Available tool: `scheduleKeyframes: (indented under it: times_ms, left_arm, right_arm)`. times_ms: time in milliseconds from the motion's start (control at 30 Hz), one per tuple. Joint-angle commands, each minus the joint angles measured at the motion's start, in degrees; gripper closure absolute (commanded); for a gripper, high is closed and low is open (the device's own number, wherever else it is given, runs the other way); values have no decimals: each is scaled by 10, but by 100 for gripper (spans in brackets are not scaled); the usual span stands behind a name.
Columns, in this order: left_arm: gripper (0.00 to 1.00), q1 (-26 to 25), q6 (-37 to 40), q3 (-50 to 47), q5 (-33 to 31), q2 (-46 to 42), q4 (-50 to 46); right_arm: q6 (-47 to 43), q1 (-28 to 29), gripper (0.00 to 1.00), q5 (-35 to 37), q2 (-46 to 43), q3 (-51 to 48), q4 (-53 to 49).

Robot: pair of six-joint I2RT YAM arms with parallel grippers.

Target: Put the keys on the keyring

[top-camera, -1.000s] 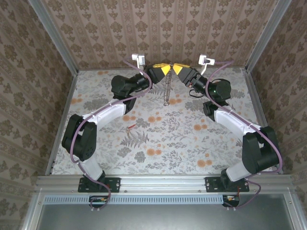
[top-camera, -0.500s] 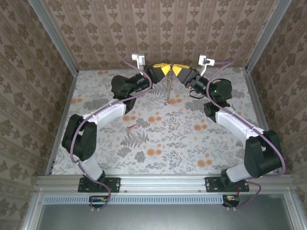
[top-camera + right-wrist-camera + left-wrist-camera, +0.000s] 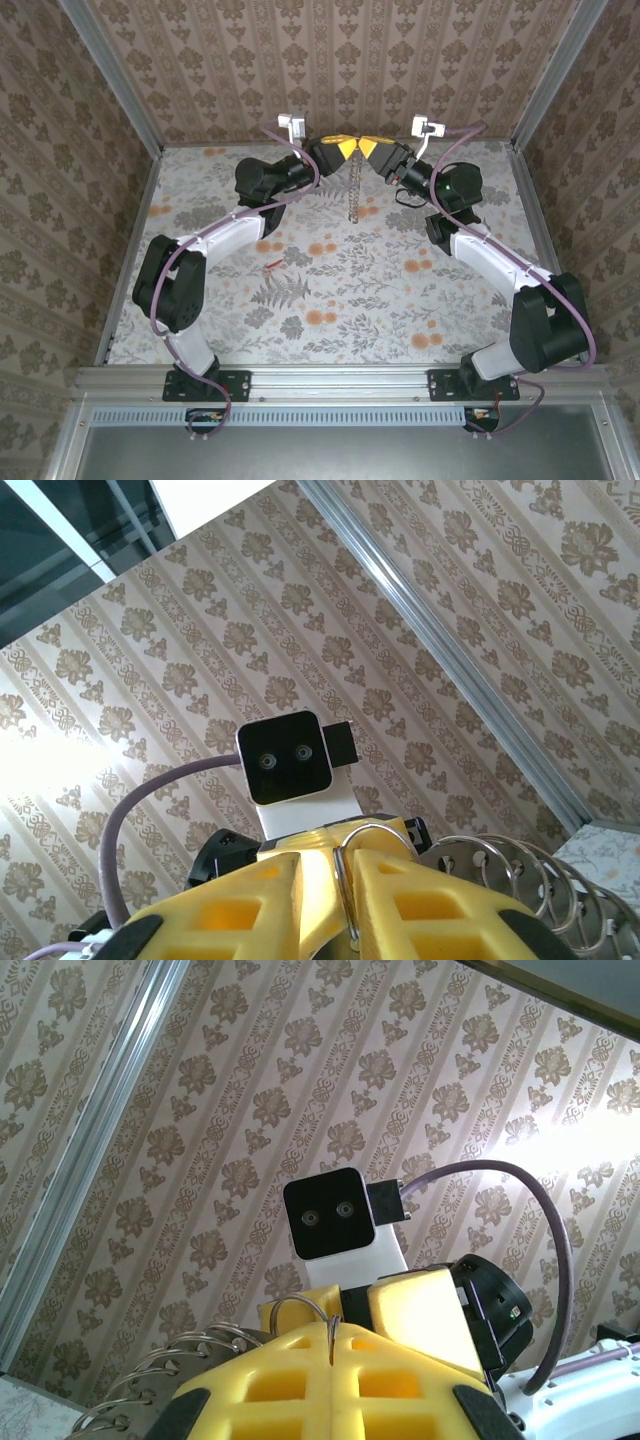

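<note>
High at the back of the cell my two grippers meet tip to tip. The left gripper (image 3: 345,148) (image 3: 333,1332) is shut, and the thin wire of the keyring (image 3: 298,1304) is pinched in the seam between its yellow fingers. The right gripper (image 3: 369,148) (image 3: 338,865) has its jaws a little apart; the keyring (image 3: 384,831) wire stands in the gap, against the right-hand finger. Below the grippers the keyring (image 3: 352,195) hangs edge-on with its fringe of metal bits (image 3: 505,865). A tiny red-headed key (image 3: 271,265) lies on the floor beside the left forearm.
The floor (image 3: 330,290) is a flower-patterned sheet with patterned walls on three sides and aluminium posts (image 3: 120,85) at the back corners. Both arms reach far back; their bases sit on the front rail (image 3: 340,380).
The right gripper has barely moved and its jaws have narrowed round the ring wire. The hanging keyring has shifted slightly right.
</note>
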Motion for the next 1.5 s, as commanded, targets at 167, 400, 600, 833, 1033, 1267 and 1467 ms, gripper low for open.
scheduleKeyframes:
  times_ms: [167, 400, 600, 833, 1033, 1267, 1467]
  left_arm:
    - [100, 2, 5, 22, 19, 4, 15]
    - [95, 2, 19, 27, 31, -8, -17]
    - [72, 9, 38, 0, 18, -35, -21]
    - [54, 38, 34, -43, 1, -78, -18]
    - [51, 58, 33, -70, 2, -103, -21]
    - [51, 65, 32, -76, 18, -111, -31]
    - [65, 60, 8, -63, 42, -99, -15]
  right_arm:
    - [-25, 5, 98, -34, 15, 37, -22]
    - [-32, -1, 100, -38, 25, 34, -15]
    - [-13, -9, 100, -31, 27, 23, 25]
    - [-5, -17, 100, -27, 16, 11, 41]
    - [-3, -18, 100, -27, 5, 4, 55]
    - [0, -19, 100, -26, -11, -9, 71]
    - [11, -19, 100, -7, -19, -24, 90]
